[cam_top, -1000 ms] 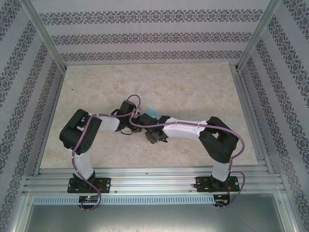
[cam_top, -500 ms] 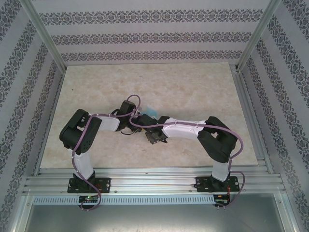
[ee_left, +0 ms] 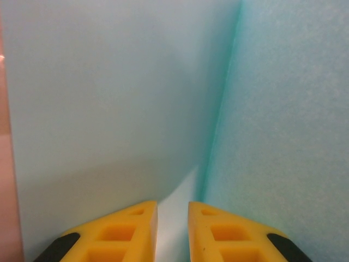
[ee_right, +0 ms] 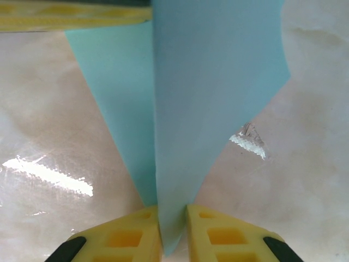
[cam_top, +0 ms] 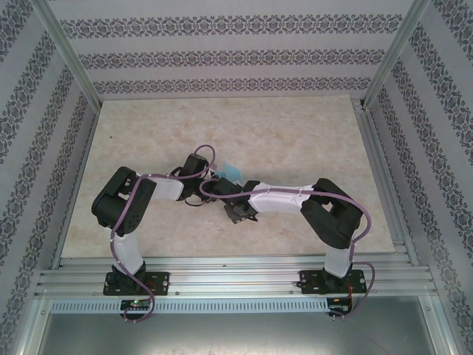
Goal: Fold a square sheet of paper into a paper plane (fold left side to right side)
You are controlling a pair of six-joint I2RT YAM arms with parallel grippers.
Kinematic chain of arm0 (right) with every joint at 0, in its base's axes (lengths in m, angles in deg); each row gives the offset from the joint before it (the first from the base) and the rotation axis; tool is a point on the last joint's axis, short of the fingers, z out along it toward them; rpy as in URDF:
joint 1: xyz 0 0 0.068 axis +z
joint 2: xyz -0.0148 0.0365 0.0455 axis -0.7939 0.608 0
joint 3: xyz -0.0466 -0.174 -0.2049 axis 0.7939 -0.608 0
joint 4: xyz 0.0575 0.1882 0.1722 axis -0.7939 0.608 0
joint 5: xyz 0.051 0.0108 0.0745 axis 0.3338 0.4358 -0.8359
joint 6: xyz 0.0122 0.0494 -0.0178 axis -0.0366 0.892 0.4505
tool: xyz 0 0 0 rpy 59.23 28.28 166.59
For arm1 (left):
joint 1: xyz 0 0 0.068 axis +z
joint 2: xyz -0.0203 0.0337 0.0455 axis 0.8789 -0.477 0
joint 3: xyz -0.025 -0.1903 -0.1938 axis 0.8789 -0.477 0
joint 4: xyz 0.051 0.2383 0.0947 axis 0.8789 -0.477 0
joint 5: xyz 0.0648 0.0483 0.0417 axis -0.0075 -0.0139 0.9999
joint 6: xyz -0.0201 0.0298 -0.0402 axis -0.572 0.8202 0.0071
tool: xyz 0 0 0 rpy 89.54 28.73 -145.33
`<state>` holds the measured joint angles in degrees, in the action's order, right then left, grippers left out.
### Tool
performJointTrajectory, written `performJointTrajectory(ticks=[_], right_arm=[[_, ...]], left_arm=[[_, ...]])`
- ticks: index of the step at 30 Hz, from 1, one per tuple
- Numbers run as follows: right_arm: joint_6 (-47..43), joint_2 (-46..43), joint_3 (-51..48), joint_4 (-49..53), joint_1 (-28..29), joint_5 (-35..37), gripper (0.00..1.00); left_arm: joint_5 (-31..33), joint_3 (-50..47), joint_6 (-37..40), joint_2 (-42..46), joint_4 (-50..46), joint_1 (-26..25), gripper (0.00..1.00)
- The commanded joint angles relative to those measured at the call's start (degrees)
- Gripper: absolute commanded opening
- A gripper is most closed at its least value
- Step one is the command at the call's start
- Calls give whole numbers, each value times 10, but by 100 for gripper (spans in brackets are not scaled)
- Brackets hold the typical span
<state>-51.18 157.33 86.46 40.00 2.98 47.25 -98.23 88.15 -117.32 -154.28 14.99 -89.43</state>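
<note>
Fold is partway, by my read: the sheet of paper (ee_left: pixel 109 98) shows a fold line with layers doubled over, but no dart shape yet. Further creases and pressing flat are left.

Left jaws are nearly closed. A pale paper edge runs into the narrow gap between the yellow fingers (ee_left: pixel 125 232) but isn't pinched.

The sheet stands up from the worktop (cam_top: pixel 295 140), mid-table between both arms.

Right jaws are still slightly open around the sheet's narrow lower end. The paper widens away from them toward the left arm's finger (ee_right: pixel 76 13) on the far side.
</note>
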Motion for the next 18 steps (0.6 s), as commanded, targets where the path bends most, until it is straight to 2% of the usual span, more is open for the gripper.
performJointTrajectory(ticks=[1, 6, 18], right_arm=[[4, -14, -4, -6, 6, 10, 19], [3, -26, -5, -3, 7, 14, 18], [2, -15, -10, -17, 9, -7, 0]], left_arm=[[32, 3, -1, -26, -29, -6, 23], [33, 3, 0, -26, -30, -6, 23], [33, 1, 0, -28, -29, -6, 23]])
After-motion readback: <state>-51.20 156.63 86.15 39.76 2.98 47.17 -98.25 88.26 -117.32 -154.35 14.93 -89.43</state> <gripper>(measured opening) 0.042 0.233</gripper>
